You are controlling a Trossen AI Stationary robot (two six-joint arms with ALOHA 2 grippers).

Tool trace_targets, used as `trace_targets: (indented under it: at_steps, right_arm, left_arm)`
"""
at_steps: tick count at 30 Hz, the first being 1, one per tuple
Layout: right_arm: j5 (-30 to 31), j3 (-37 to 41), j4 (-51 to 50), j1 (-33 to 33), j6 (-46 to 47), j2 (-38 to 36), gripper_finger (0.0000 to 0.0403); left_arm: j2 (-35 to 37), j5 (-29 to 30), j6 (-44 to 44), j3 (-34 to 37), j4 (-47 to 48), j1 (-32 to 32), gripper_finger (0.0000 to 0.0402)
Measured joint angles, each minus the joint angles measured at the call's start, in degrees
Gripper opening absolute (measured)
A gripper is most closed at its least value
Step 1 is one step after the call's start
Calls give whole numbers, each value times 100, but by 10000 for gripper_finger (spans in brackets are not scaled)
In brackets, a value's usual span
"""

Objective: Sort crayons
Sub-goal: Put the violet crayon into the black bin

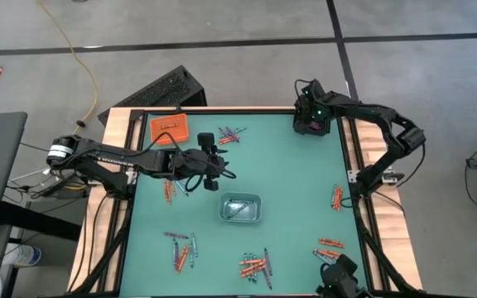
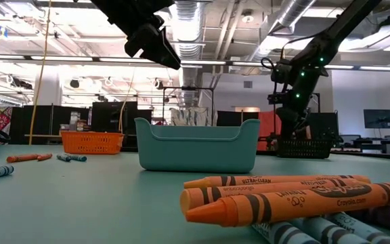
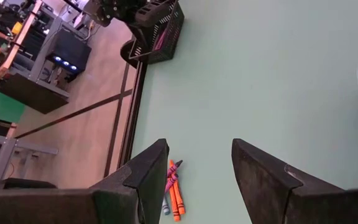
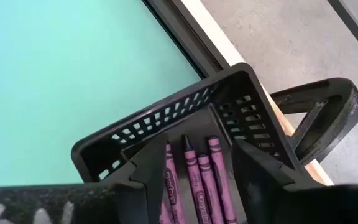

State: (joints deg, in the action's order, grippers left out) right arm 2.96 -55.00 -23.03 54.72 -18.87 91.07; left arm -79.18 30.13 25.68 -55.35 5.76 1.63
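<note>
Right pincer hangs over the black tray at the tabletop's far right corner, fingers spread, nothing between them. We see four purple crayons lying side by side in that tray, directly below the gap. From above, the right pincer sits right on top of the black tray.

Left pincer hovers mid-tabletop, near the far side, fingers apart and holding nothing. We place the left pincer just beyond the teal tray, which holds a few crayons; their colour we cannot tell. Its wrist view shows a small mixed cluster on the green surface beneath it, orange, purple and blue together.

Orange tray stands at the far left corner. Loose crayons lie scattered in groups:
- a mixed bunch near the far edge, beside the orange tray
- orange ones under the left arm
- a mixed group near-left
- another near-centre
- orange ones at the right edge
- more near-right

Low view: orange crayons stacked close to the lens, over blue ones.
</note>
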Motion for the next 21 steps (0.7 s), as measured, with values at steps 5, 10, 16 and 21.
trace_targets:
  at_steps: [5, 10, 16, 21]
  right_arm:
    - [-3, 0, -11, 0, 61, -180, 170]
    - [-5, 0, -11, -41, 193, -600, 170]
    - [-13, -2, 8, -262, 254, -1208, 170]
    - [-16, -2, 80, -575, 309, -1556, 170]
  left_arm:
    - [0, 0, 1, 0, 0, 0, 169]
    - [0, 0, 0, 0, 0, 0, 169]
    - [0, 0, 1, 0, 0, 0, 169]
    - [0, 0, 0, 0, 0, 0, 169]
